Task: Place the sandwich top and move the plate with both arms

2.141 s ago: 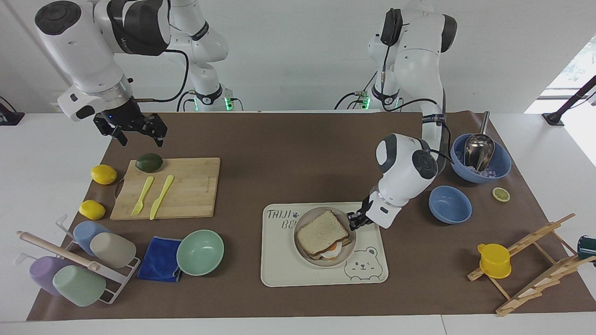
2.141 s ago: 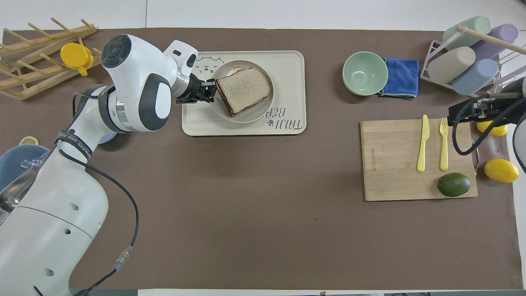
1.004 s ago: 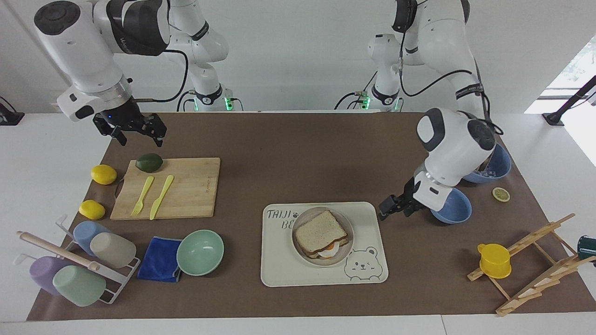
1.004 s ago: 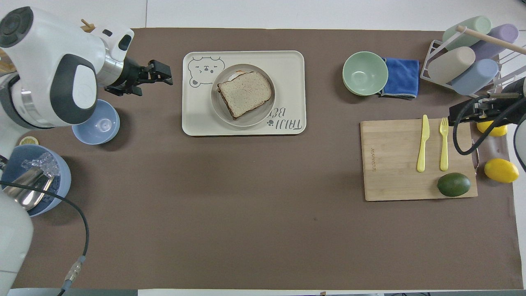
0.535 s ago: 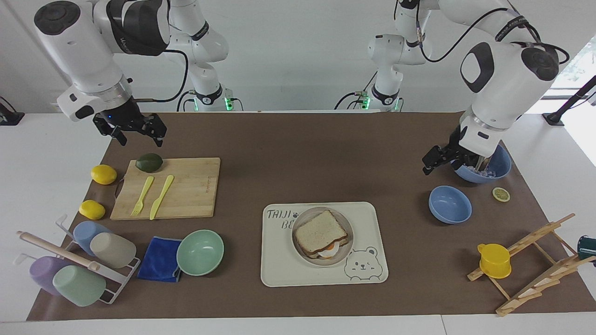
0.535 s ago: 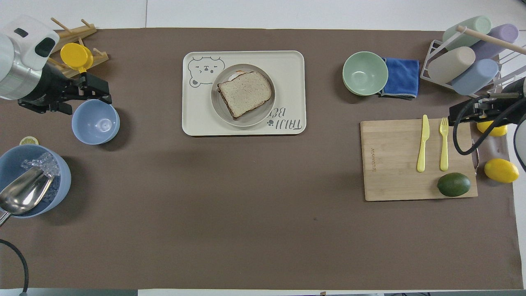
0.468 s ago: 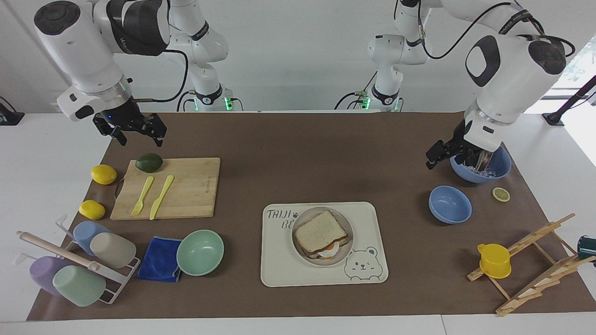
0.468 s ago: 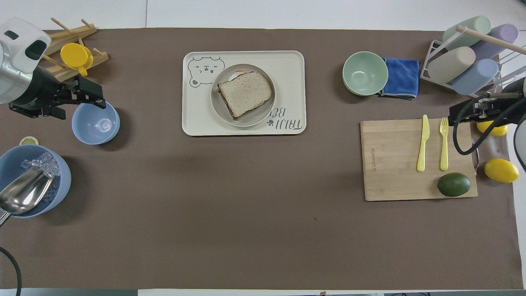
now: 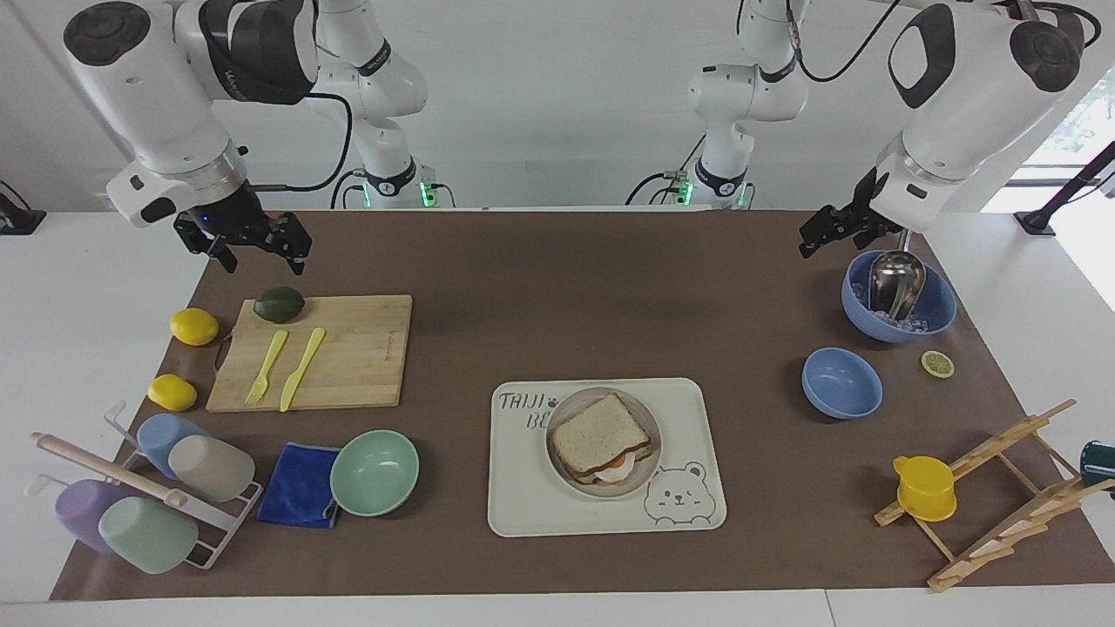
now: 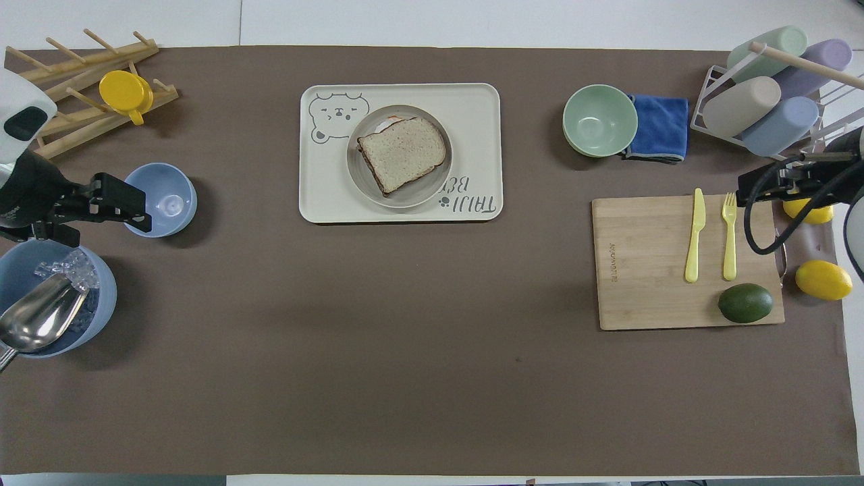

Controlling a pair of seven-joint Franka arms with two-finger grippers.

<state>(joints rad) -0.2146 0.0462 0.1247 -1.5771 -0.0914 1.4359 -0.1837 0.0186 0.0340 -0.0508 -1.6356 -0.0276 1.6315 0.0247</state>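
Sandwich top (image 9: 600,432) sits on the egg slice on the plate (image 9: 558,468), plate on the bear tray (image 9: 523,514), mid-tabletop, far from the robots. Egg mostly hidden; only an orange-white edge shows under the bread in the facing view. Left claw (image 9: 829,233) is up in the air beside the ice bowl (image 9: 937,306), holding nothing; its fingers are wide open. Overhead view cuts its arm off at the frame edge. Right claw (image 9: 254,246) waits over the mat by the avocado (image 9: 279,304), fingers spread, empty.

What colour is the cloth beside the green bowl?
Blue cloth; clearest in the overhead view.
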